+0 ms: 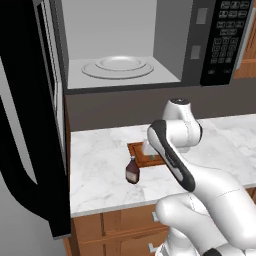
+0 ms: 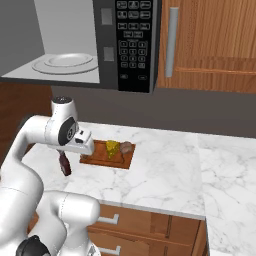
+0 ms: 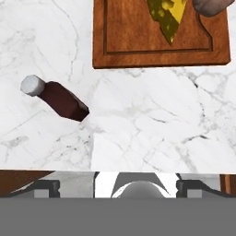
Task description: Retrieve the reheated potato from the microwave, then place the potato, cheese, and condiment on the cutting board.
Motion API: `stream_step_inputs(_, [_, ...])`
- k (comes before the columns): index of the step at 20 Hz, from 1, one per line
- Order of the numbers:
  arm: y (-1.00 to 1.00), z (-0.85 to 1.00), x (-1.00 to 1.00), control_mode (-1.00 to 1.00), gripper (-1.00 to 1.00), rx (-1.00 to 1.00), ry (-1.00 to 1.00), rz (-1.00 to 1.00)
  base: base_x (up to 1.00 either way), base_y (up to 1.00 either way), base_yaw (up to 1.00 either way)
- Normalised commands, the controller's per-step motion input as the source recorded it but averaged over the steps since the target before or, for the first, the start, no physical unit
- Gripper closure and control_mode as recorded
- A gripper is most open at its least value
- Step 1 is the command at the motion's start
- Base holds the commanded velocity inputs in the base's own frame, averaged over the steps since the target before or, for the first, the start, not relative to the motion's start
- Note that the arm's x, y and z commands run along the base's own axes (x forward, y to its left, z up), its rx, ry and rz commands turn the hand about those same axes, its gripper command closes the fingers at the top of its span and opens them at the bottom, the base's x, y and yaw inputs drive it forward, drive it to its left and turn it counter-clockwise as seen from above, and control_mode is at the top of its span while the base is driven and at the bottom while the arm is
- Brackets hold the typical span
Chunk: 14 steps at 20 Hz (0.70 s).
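Hand spread wide, holding nothing — condiment stands on the counter beside the cutting board.

A white marble counter tops wooden drawers (grey handles), below a wooden cabinet.

Arm folded forward: elbow high, forearm sloping down, wrist bent so the hand points straight down. Gripper sits at the end of the wrist in my right base view, jaws spread fully wide, nothing between them. Hand hangs in the air, touching nothing.
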Motion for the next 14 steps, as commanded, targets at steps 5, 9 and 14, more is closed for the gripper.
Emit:
stream_step_inputs(5, [0.21, 0.04, -0.19, -1.00, -1.00, 0.00, 0.00, 0.00, 0.00, 0.00, 0.00])
stream_step_inputs(9, [0.23, 0.03, -0.08, -1.00, -1.00, 0.00, 0.00, 0.00, 0.00, 0.00, 0.00])
stream_step_inputs(14, [0.28, 0.00, 0.00, -1.00, -1.00, 0.00, 0.00, 0.00, 0.00, 0.00, 0.00])
